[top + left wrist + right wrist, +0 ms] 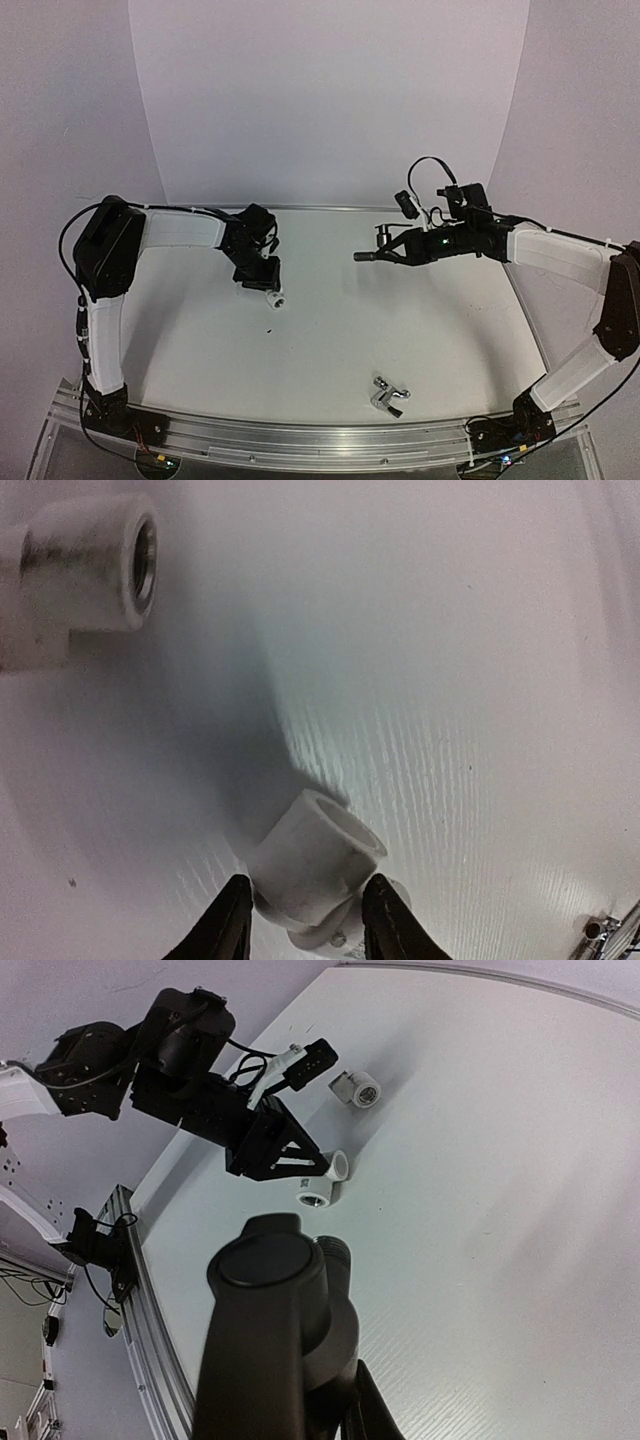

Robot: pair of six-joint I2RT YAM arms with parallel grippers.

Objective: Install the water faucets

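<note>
The right tool (395, 252) is closed on the dark faucet (275, 1300) and holds it level above the table (450, 330). The faucet's stem points out past the fingertips toward the left arm. In the right wrist view the faucet's body hides the fingers, so how they seat on it cannot be made out.

The chrome faucet (388, 396) lies loose on the table, well behind and below the right tool, close to the arm bases.

The left tool (308, 922) is low over the table with a white elbow fitting (318, 855) between its fingers (232, 925). The jaws stand narrow and look to be pressing on both sides of the fitting, though the frame cuts off its base. A second white fitting (92, 565) sits farther ahead of this tool, to its left, threaded mouth open.

Both faucets are probably stiff, dense for their size and smooth, the chrome one the more slippery. The body just behind the lever is likely the best place to hold, which leaves the threaded stem bare. The lever may swing, so it would make a poor handle. The plastic fitting looks light and would probably skate or turn under a twisting stem unless it is pinned firmly.
</note>
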